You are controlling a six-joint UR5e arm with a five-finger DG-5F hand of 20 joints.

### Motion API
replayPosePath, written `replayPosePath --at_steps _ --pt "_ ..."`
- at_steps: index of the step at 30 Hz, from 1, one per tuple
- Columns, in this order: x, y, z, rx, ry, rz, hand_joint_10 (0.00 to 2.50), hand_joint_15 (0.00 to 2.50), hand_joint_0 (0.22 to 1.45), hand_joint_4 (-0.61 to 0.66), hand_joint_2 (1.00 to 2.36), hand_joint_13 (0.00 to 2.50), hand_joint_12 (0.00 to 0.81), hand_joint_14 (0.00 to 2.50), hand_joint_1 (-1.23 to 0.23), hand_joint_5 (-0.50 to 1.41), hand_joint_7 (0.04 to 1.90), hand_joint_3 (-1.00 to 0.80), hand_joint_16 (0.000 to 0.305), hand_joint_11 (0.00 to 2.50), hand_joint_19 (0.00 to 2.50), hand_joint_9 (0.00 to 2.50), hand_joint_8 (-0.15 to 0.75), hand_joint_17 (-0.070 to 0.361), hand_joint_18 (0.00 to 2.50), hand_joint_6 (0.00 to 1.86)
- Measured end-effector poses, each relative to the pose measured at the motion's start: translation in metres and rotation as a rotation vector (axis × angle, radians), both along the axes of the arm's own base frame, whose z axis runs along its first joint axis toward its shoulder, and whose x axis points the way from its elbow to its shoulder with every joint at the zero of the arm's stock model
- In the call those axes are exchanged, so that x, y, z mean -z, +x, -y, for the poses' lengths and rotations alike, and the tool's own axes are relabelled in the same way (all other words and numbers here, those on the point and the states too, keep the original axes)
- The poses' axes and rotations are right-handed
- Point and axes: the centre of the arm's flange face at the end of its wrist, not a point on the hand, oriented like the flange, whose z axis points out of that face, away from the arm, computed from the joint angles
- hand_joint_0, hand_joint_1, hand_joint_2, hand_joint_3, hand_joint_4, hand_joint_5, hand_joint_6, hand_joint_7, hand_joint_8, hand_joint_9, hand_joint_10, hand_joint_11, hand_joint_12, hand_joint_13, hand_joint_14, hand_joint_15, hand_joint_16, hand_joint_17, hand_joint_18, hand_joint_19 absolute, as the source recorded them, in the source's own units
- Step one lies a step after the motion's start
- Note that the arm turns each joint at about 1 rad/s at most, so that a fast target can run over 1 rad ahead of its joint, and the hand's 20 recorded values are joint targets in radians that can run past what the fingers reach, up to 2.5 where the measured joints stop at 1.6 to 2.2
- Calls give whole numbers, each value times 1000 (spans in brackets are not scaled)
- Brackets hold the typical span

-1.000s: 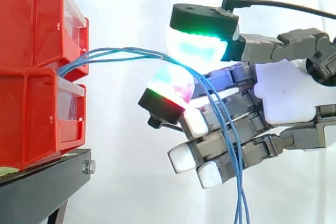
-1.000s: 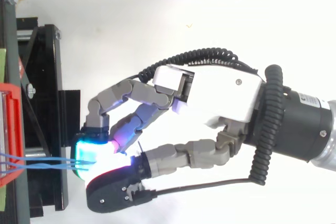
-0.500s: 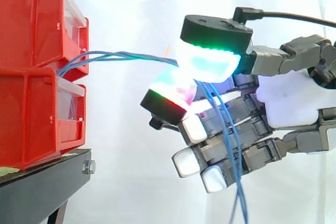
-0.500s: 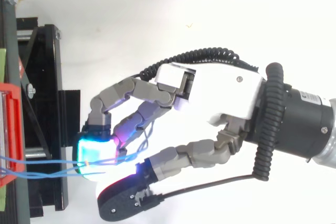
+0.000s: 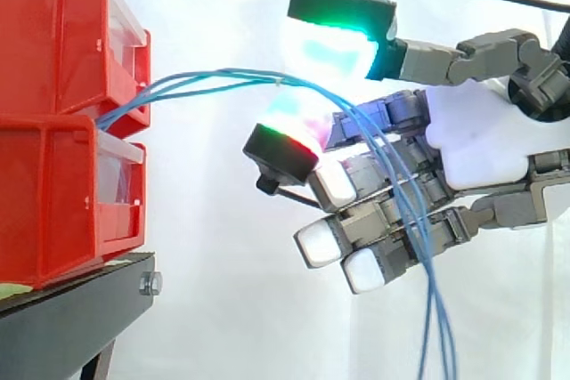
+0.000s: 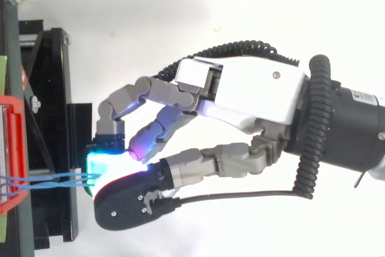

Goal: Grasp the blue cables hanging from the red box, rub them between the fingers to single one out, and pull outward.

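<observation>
Several blue cables (image 5: 165,88) arch from the red bins (image 5: 53,193) over one pad of the robot hand (image 5: 481,144), its thumb parted above them; recommend closing lightly and rolling strands apart before pulling.

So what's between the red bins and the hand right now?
Only the blue cables, arching from the red bins across to the hand in the side view; otherwise that stretch is bare white curtain.

Robot hand (image 5: 485,144) level, stretched leftward from the side view's right edge.
</observation>
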Motion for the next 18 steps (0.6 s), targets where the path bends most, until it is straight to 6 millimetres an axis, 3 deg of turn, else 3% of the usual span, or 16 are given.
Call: replayPosePath --at_steps 4,6,12,14,18 --pt "-3 0 1 -1 0 -4 18 541 606 54 1017 864 369 22 -777 -140 1124 -153 48 654 530 1000 287 108 783 916" --pt "-3 0 2 -2 0 -6 21 533 659 -70 1021 838 340 21 -844 -157 1140 -129 44 655 519 954 258 100 760 937" --pt "-5 0 5 -4 1 -7 19 539 775 -236 1014 833 325 21 -890 -167 1168 -309 42 641 506 948 225 94 742 950" --pt "-5 0 6 -4 0 -10 20 527 808 -292 1004 845 320 21 -887 -158 1263 -451 40 636 511 976 193 89 746 947" --pt "-6 -1 7 -4 -3 -23 19 536 826 -354 1000 860 308 23 -889 -146 1354 -500 38 651 512 1019 173 85 761 946"
